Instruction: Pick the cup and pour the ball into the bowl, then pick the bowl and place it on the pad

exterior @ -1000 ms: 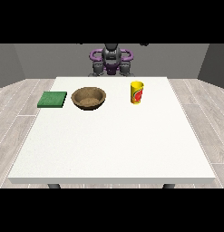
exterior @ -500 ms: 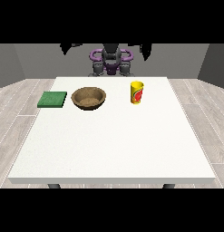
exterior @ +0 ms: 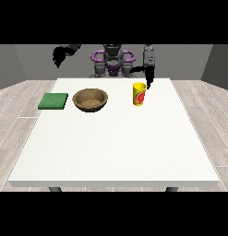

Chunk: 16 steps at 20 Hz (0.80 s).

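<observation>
A: Both arms are coming down since the earlier frame. Robot hand at the view's right [exterior: 149, 79] is hanging just behind the yellow cylindrical cup with a red mark [exterior: 139, 94], not touching it.

B: Fingers?

A: Pointing down, looking straight, holding nothing. Robot hand at the view's left [exterior: 59, 56] is hovering high, well apart from everything; can't tell its fingers.

B: Layout?

A: Cup is standing upright on the white table [exterior: 115, 147], beside the brown wooden bowl [exterior: 90, 99]; flat green square pad [exterior: 53, 101] is sitting left of the bowl in the view. Probably lining up the cup grasp.

One cup [exterior: 140, 94], one bowl [exterior: 90, 99], one pad [exterior: 53, 101], one table [exterior: 115, 143], two hands.
</observation>
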Tool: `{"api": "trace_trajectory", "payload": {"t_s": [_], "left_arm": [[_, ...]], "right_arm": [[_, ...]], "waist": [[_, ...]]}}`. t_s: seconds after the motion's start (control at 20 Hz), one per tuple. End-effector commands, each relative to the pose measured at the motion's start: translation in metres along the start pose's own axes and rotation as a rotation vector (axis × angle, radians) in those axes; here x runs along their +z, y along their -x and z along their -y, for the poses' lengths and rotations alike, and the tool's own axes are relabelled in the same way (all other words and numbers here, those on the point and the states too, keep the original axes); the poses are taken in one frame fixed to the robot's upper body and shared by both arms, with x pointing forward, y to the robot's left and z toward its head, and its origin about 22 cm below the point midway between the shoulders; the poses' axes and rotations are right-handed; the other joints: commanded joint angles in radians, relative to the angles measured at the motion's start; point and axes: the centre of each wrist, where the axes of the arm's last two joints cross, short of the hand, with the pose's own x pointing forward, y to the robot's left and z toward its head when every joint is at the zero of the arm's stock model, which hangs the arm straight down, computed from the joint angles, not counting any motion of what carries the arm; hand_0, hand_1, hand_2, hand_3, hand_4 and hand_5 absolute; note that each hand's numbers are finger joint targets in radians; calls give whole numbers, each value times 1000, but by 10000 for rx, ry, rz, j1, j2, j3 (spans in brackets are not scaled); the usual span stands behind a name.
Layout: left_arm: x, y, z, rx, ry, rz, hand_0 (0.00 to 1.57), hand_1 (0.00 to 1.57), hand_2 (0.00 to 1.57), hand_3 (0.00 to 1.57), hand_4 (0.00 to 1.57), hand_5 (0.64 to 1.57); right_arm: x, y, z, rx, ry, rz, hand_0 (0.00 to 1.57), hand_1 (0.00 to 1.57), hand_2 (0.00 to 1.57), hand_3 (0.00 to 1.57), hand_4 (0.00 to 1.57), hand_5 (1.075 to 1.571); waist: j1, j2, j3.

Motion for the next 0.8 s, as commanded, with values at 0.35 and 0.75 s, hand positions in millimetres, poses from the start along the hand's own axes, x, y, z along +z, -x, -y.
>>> {"api": "trace_trajectory", "payload": {"t_s": [0.35,0.75], "left_arm": [[-7,67,-19,-55,230,-813,0,0,0,0,162,1432],[1,93,-30,34,-306,-877,0,0,0,0,363,1464]], "right_arm": [[-5,13,17,19,34,-480,0,0,0,0,672,1562],[-3,17,70,24,-15,-233,0,0,0,0,675,1564]], "waist": [[-165,-208,-3],[-388,-100,0]]}}
